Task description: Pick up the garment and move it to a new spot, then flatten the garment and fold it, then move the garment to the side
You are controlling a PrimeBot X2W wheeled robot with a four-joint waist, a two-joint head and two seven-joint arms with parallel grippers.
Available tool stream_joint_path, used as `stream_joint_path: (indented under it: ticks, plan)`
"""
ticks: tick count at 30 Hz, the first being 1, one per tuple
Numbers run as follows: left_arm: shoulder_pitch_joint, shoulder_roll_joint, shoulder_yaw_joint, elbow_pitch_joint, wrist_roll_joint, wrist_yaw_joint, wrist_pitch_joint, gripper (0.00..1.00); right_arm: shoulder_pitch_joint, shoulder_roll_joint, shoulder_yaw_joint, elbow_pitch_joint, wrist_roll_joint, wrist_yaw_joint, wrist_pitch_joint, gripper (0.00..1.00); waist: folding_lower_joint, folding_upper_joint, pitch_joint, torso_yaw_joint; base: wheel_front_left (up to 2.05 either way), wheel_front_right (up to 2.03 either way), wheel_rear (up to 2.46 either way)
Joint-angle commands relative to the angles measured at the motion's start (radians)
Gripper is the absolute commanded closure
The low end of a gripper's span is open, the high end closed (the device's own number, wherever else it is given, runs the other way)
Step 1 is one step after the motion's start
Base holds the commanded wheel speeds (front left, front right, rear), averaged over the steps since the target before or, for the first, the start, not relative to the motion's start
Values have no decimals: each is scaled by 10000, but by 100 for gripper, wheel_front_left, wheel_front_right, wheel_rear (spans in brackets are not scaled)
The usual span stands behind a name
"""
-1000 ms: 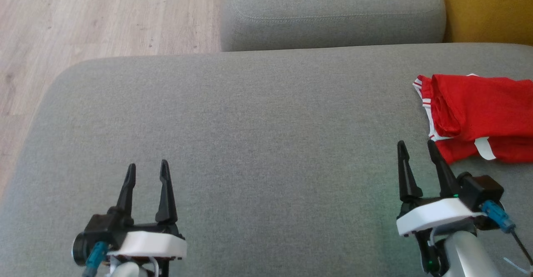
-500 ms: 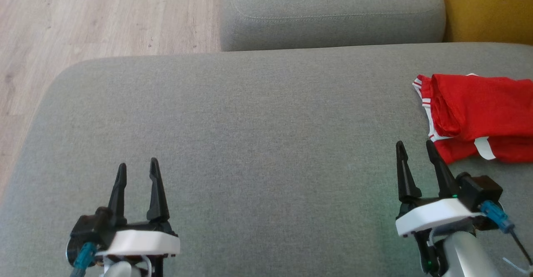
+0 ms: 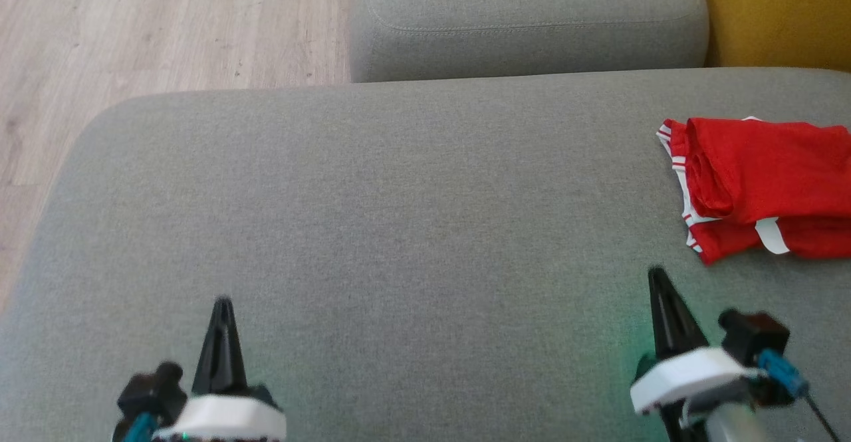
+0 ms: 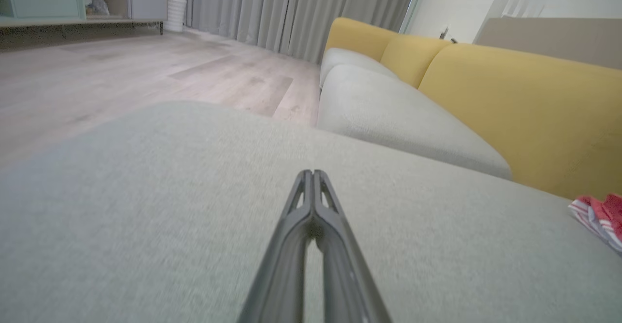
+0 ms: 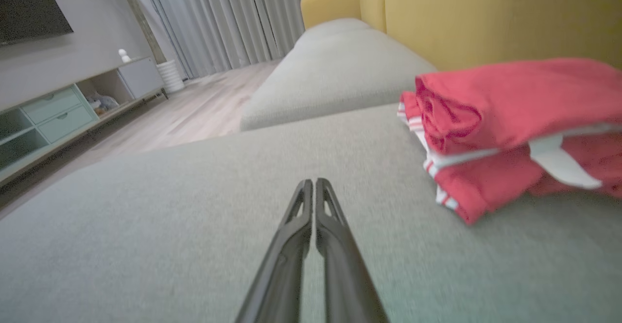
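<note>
My left gripper [image 3: 223, 308] sits low at my left, jaws pressed together. My right gripper [image 3: 658, 277] is the same, both pointing forward.

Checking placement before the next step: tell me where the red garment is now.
In the head view the red garment lies folded at the right edge of the grey seat, just beyond the right end effector.

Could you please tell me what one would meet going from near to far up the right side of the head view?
Right gripper, fingers shut → red garment, folded on the grey seat cushion → yellow backrest.
</note>
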Motion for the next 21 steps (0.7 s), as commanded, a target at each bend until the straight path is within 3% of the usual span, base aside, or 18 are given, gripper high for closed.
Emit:
stream_joint_path:
  ticks: [1, 21]
  plan:
    - [-174, 1, 65, -171, -191, -12, 70, 100, -170, -1, -33, -198, 221, 0, 61, 100, 0, 0, 2, -3, 0, 0, 0]
    - [-267, 14, 359, -341, -2195, -151, 642, 100, -184, -11, -298, -520, 2445, -3, 633, 100, 0, 0, 24, -44, 0, 0, 0]
